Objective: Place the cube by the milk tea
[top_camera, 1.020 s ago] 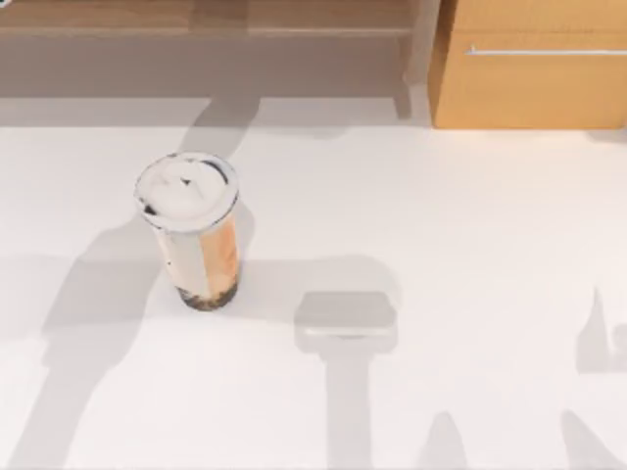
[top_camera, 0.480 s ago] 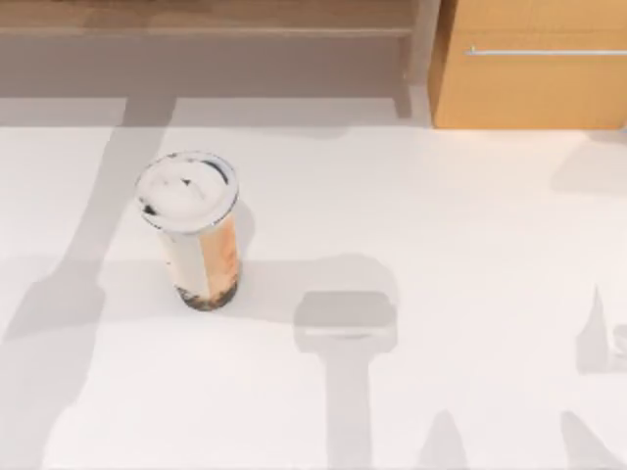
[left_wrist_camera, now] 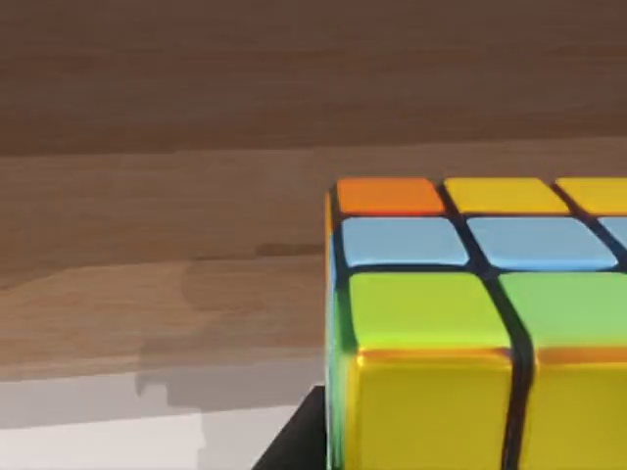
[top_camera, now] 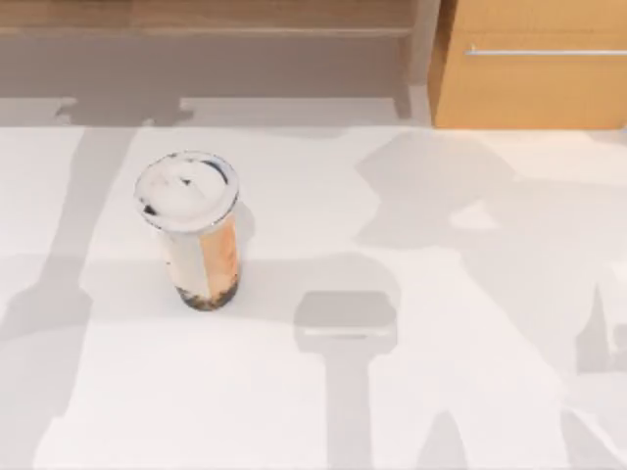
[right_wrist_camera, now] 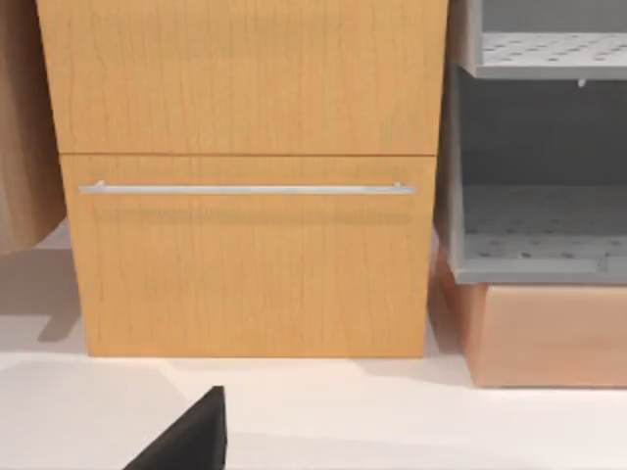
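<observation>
Milk tea (top_camera: 199, 235) stands upright on the white table (top_camera: 441, 392), in the left half of the top view, lid uppermost, dark pearls at its base. Arm shadows fall across the table surface on both sides of the cup. A wooden drawer cabinet (top_camera: 534, 73) with a metal bar handle (top_camera: 544, 51) stands at the far right edge of the table; a wood-panelled backdrop (top_camera: 196, 15) runs along the far side.

Left wrist view: the cube (left_wrist_camera: 480, 323) sits very close to the camera, with orange, yellow, light blue and green tiles facing it. A dark edge (left_wrist_camera: 294, 441) borders the cube's lower corner and touches it; this is probably one finger of the left gripper, though too little of it shows to be certain. On that evidence I cannot tell whether the left gripper is clamped on the cube or merely alongside it. Behind the cube lie brown wood panelling (left_wrist_camera: 196, 147) and a strip of the white table (left_wrist_camera: 98, 436), so the cube appears raised above the table rather than resting on it.

Right wrist view: the camera faces the drawer cabinet (right_wrist_camera: 250, 176) and its handle (right_wrist_camera: 245, 188), with a grey perforated shelf unit (right_wrist_camera: 544, 196) beside it. A single dark finger (right_wrist_camera: 191, 436) of the right gripper shows at the frame edge; whether that gripper is open or closed cannot be determined.
</observation>
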Robot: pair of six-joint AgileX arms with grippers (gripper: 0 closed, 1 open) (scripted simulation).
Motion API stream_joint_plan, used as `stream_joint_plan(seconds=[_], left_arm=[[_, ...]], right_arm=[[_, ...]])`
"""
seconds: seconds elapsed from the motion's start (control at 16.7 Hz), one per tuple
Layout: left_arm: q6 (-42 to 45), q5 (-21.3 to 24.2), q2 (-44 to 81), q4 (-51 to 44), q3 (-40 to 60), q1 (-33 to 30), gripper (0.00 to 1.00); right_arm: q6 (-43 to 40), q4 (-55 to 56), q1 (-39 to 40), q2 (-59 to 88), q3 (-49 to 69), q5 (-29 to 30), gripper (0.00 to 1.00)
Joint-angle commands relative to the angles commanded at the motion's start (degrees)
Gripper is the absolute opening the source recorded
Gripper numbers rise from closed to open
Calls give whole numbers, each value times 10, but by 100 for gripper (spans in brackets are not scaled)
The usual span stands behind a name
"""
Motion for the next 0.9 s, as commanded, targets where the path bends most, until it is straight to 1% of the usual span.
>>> stream_joint_plan(seconds=[0.18,0.48,0.6,0.9], left_arm=[[0,-9,35,-67,-76,11,0],[4,-52,126,-148,-198,18,0],[5,-61,143,-160,-215,15,0],[6,-61,143,-160,-215,15,0]], right_arm=[[0,0,0,0,0,0,100],[0,0,0,0,0,0,100],[0,0,0,0,0,0,100],[0,0,0,0,0,0,100]])
